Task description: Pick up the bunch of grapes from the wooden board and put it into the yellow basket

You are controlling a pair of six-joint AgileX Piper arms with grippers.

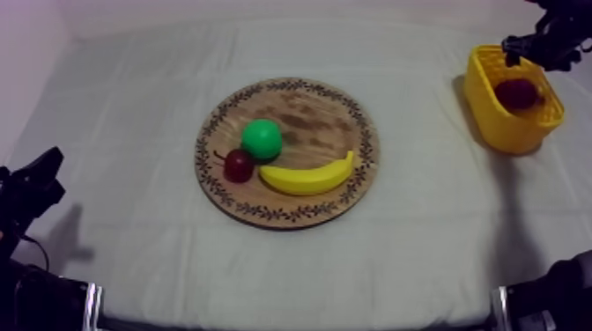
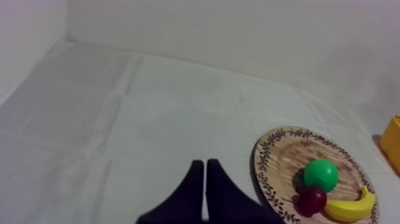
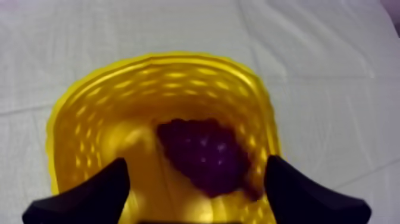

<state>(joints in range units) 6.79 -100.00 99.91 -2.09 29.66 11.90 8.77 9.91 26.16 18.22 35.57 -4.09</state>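
Note:
The dark purple bunch of grapes (image 1: 517, 92) lies inside the yellow basket (image 1: 493, 123) at the far right of the table. My right gripper (image 1: 527, 51) hovers just above the basket's far rim. In the right wrist view its fingers (image 3: 101, 190) are wide apart over the basket (image 3: 178, 83) with nothing held, and the grapes (image 3: 205, 152) rest on the basket floor below them. My left gripper (image 1: 40, 176) sits low at the left side. Its fingers (image 2: 205, 164) lie together as a narrow wedge over bare cloth.
The round wooden board (image 1: 335, 114) lies mid-table and carries a green round fruit (image 1: 262, 138), a small red fruit (image 1: 238, 165) and a banana (image 1: 307, 177). The same board (image 2: 286, 155) lies off to the side of the left gripper.

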